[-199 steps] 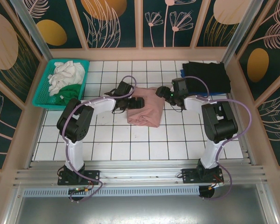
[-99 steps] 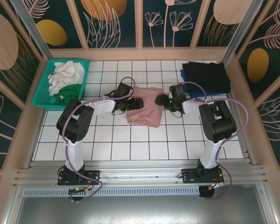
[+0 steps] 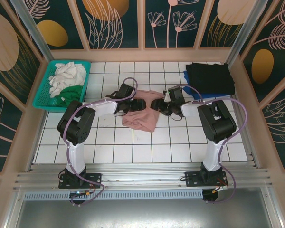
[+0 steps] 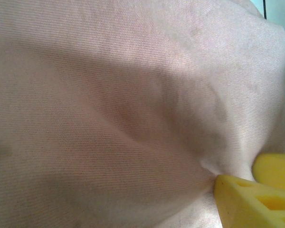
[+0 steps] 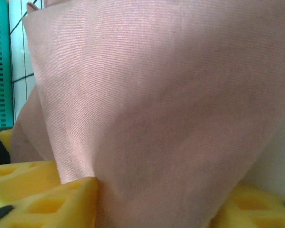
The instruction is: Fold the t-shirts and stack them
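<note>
Dusty-pink soft cloth t-shirt (image 3: 140, 121): right edge carried leftward over the last second by right gripper (image 3: 157, 105), jaws pinching the cloth; left gripper (image 3: 137, 105), hold not discernible; fold under way.

Your left arm (image 3: 78, 128) and right arm (image 3: 217, 124) are built alike: white tubular links joined by bulky, rounded black joint housings. A lilac cable (image 3: 129, 79) loops loose off each arm and trails down to a flat black base plate (image 3: 80, 181). On the wrist cameras, your left fingers (image 4: 247, 199) and right fingers (image 5: 42, 199) are bright yellow moulded blocks with rectangular pockets.
</note>
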### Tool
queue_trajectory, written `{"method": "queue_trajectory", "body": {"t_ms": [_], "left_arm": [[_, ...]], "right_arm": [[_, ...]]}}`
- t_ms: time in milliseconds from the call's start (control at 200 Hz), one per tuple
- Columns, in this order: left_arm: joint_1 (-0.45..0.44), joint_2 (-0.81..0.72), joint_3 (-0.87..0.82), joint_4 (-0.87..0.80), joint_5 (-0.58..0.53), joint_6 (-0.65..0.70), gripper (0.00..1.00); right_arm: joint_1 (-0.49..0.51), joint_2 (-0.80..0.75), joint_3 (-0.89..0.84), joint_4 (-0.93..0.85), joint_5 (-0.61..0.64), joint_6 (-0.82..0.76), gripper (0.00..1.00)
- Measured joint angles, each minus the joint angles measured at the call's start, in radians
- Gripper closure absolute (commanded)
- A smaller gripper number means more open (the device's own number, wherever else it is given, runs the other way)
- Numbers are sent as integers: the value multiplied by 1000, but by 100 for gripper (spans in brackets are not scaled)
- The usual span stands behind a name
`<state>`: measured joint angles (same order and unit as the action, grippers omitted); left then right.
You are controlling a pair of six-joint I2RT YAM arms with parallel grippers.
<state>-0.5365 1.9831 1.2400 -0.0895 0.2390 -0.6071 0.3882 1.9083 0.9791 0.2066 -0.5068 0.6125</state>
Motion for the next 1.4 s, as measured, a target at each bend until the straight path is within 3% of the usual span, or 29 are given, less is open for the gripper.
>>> {"method": "queue_trajectory", "body": {"t_ms": [185,776,991,1266,1401], "left_arm": [[0,0,7,-6,-1,0,14],[54,-40,9,-46,-51,6,10],[57,-39,9,-47,-57,16,11],[70,-40,-5,-56,-67,28,11],[70,-39,-9,-57,-67,31,11]], "right_arm": [[-48,8,69,-102,21,-55,100],[-264,132,748,-660,450,-482,100],[-368,140,834,-673,496,-525,100],[-512,146,853,-636,452,-537,100],[-557,145,800,-525,407,-544,100]]}}
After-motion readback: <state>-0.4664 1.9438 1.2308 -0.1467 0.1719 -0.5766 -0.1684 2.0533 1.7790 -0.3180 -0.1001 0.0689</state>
